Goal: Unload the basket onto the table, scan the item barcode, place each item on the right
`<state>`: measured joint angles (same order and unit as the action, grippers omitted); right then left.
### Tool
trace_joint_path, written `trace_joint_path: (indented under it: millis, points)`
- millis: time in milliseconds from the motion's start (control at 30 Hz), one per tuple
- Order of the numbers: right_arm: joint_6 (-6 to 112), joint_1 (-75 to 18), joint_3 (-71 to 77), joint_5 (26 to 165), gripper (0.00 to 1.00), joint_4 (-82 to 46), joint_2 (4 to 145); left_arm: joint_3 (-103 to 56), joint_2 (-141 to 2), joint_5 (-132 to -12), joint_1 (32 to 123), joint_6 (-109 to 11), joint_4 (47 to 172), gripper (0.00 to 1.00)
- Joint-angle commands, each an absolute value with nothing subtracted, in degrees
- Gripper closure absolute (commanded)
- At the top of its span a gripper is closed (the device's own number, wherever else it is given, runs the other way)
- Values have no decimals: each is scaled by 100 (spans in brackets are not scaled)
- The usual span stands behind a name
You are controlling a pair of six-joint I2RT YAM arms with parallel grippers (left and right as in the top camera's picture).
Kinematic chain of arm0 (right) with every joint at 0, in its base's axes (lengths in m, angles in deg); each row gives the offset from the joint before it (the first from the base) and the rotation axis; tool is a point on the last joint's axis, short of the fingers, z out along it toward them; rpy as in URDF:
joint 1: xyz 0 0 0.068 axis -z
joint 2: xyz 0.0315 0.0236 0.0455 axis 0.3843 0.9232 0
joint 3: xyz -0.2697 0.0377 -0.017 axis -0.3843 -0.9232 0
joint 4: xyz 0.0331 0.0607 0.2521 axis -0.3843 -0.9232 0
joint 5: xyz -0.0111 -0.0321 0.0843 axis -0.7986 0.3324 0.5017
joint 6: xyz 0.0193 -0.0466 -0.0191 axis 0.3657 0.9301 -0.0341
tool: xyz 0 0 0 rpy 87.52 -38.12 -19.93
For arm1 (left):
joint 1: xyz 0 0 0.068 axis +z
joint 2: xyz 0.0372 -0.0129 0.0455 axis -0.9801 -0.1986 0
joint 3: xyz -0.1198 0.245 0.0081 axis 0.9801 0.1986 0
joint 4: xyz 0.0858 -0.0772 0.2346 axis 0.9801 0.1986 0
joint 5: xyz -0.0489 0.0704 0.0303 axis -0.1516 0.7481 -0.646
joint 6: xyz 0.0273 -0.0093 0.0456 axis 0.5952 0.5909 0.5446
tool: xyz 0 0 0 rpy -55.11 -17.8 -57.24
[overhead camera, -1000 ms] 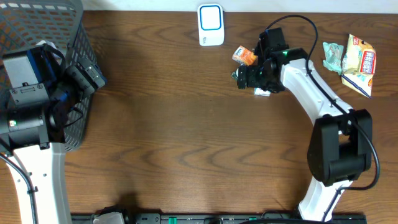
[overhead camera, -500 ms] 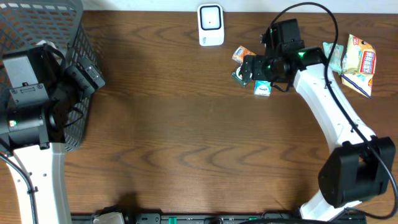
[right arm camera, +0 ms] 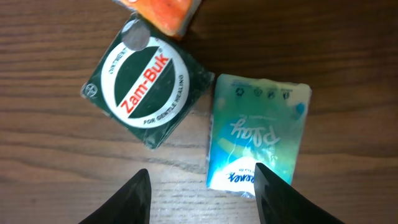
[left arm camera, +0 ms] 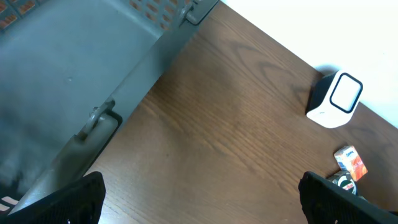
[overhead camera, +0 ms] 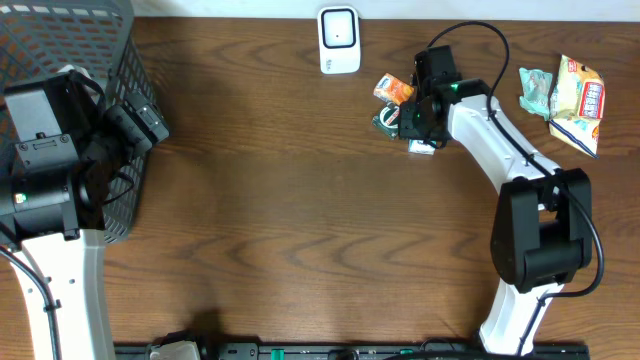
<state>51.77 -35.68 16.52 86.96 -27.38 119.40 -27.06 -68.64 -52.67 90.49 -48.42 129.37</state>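
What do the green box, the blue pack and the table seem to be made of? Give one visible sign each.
Green box: printed card, perhaps tin, glossy; crisp edges and sheen.
Blue pack: soft plastic film; puffy, rounded corners, shiny print.
Table: wood or wood-look laminate, matt; brown grain lines, cannot tell which.

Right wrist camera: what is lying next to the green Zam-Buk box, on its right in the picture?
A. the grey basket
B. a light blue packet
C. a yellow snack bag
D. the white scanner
B: in the right wrist view the light blue packet lies flat just to the right of the green Zam-Buk box, with only a narrow gap between them.
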Motion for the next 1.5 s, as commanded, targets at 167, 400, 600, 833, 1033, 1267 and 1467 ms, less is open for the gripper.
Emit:
trace_joint_path:
  millis: [167, 400, 600, 833, 1033, 1267, 1467]
  points:
    - [5157, -3581, 1624, 7916, 51, -2639, 12581, -2712, -6866, -5212, 9075, -4768, 12952, 2]
    - [5159, -3575, 1624, 7905, 69, -2696, 12898, -2712, -6866, -5212, 9075, -4768, 12952, 2]
    - [5159, -3566, 1626, 7862, 99, -3004, 12895, -2712, -6866, -5212, 9075, -4768, 12954, 2]
    - [5426, -3566, 1744, 8644, 99, -3476, 12600, -2712, -6866, -5212, 9075, -4768, 12952, 2]
    - [5734, -3572, 1742, 10318, 99, -3940, 11768, -2710, -6866, -5212, 9075, -4768, 12952, 2]
    - [6724, -3666, 1742, 12720, 99, -4176, 11459, -2712, -6866, -5212, 9075, -4768, 12952, 2]
    - [6836, -4031, 1733, 13352, 99, -3909, 11468, -2710, -6866, -5212, 9075, -4768, 12952, 2]
